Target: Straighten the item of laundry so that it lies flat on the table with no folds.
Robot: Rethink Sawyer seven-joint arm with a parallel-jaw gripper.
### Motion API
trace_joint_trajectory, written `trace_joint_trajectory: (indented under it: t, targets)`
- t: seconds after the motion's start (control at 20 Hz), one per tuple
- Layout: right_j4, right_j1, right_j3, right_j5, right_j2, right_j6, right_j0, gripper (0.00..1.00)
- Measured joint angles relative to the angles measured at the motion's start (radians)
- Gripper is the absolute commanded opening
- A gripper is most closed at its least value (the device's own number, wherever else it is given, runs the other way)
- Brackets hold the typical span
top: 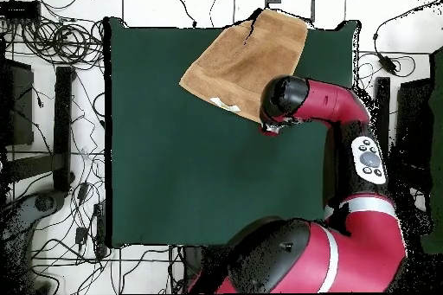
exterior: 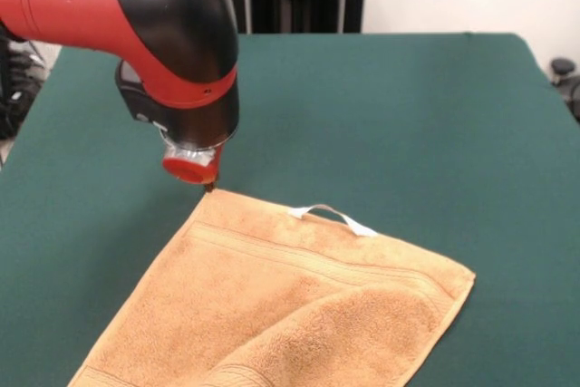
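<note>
Nearest the camera, the towel [exterior: 299, 305] lies on the green table [exterior: 435, 133] with one lower corner folded over itself. At its far-left corner the gripper [exterior: 209, 184] comes down to a narrow tip, seemingly touching the cloth; how far its fingers part cannot be told. Further right, the white loop tag [exterior: 333, 215] sits on the hem.

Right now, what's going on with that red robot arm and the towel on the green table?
The red Sawyer arm has its gripper down at one corner of the golden-tan towel, which lies near an edge of the green table. The towel is not flat yet: one part is folded over itself. Its white loop tag sticks out at the hem. Whether the gripper has hold of the corner is unclear.
</note>
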Motion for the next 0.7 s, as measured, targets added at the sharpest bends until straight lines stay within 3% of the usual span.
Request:
trace_joint_trajectory:
  t: [0.55, 0.6, 0.7]
  targets:
    - [0.013, 0.048, -0.066, 0.023, 0.001, 0.0, 0.0, 0.0]
    - [0.016, 0.053, -0.074, 0.041, 0.001, 0.0, 0.001, 1.0]
    - [0.015, 0.054, -0.077, 0.047, 0.001, 0.0, 0.001, 1.0]
